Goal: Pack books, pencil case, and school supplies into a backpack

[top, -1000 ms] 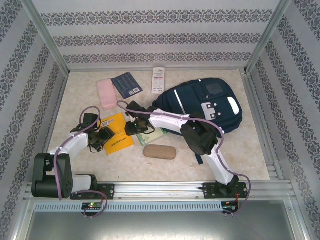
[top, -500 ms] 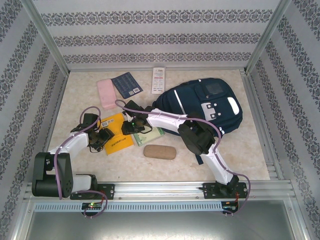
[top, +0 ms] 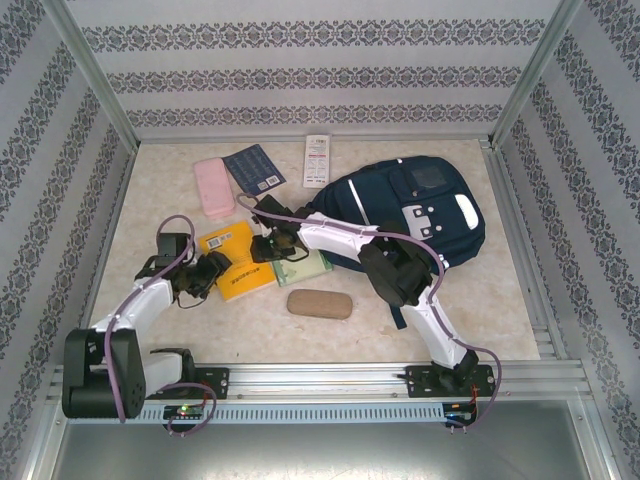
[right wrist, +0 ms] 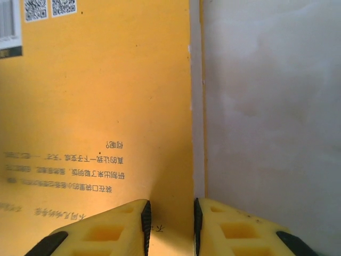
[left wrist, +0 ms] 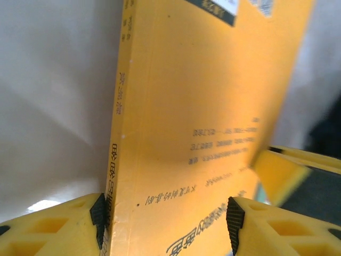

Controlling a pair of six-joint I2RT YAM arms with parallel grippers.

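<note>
The yellow book lies left of centre on the table, with both grippers at it. My left gripper is at its left side. In the left wrist view the jaws stand wide open across the yellow book, the left pad against its spine. My right gripper is at the book's upper right edge. In the right wrist view its jaws stand partly open over the yellow book's cover edge. The navy backpack lies to the right. A pale green notebook sits under the right arm.
A dark blue booklet, a pink case and a narrow white pack lie at the back. A tan oval case rests in front of the notebook. Patterned walls enclose the pale table on three sides.
The yellow book has shifted and turned a little toward the right. The right gripper has moved up and back along its edge. The left gripper has followed in at the book's left side.
</note>
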